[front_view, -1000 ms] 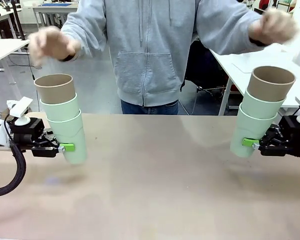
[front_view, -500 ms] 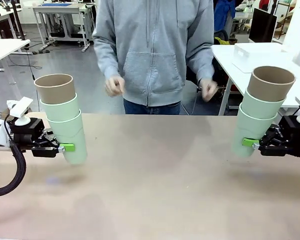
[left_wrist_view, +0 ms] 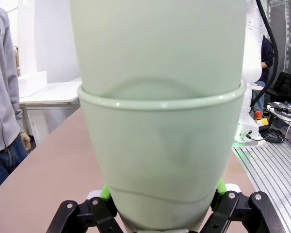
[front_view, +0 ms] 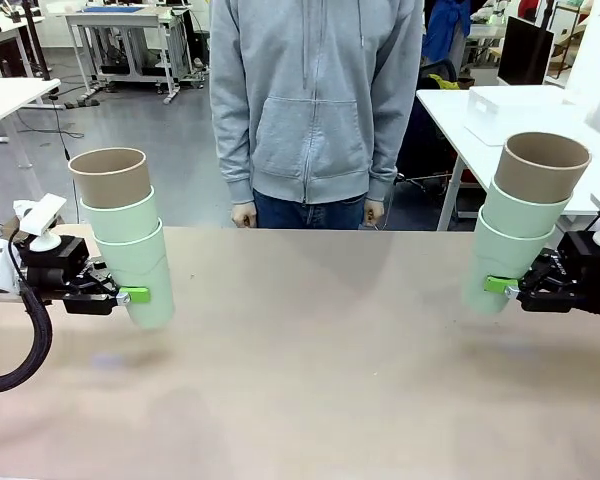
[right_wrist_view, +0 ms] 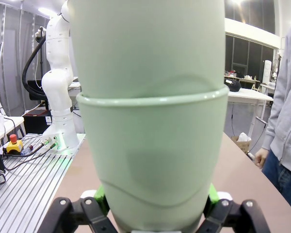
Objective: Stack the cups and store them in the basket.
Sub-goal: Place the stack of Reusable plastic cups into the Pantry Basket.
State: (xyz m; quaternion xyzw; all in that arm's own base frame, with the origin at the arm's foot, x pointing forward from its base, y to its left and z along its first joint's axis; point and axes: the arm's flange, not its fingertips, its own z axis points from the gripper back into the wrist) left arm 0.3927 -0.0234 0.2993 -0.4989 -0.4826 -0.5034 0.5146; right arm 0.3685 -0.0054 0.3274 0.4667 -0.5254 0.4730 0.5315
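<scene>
Two stacks of cups hang a little above the tan table (front_view: 310, 380), each with two mint green cups and a tan-brown one nested on top. The left stack (front_view: 125, 235) leans slightly, and my left gripper (front_view: 132, 295) is shut on its bottom mint cup (left_wrist_view: 160, 160). The right stack (front_view: 520, 215) is held the same way, with my right gripper (front_view: 498, 285) shut on its lowest mint cup (right_wrist_view: 153, 155). In each wrist view, green pads (left_wrist_view: 105, 191) (right_wrist_view: 101, 194) press the cup's sides. A white rectangular bin (front_view: 515, 110) that looks like the basket sits on a side table behind.
A person in a grey hoodie (front_view: 315, 100) stands at the far edge, with both hands (front_view: 243, 214) hanging by the table's rim. White tables stand at the far left (front_view: 5, 95) and far right. The wide stretch of table between the two stacks is bare.
The person's hands, raised over the two stacks a second ago, have dropped to their sides. Both grippers and both stacks have stayed still.
</scene>
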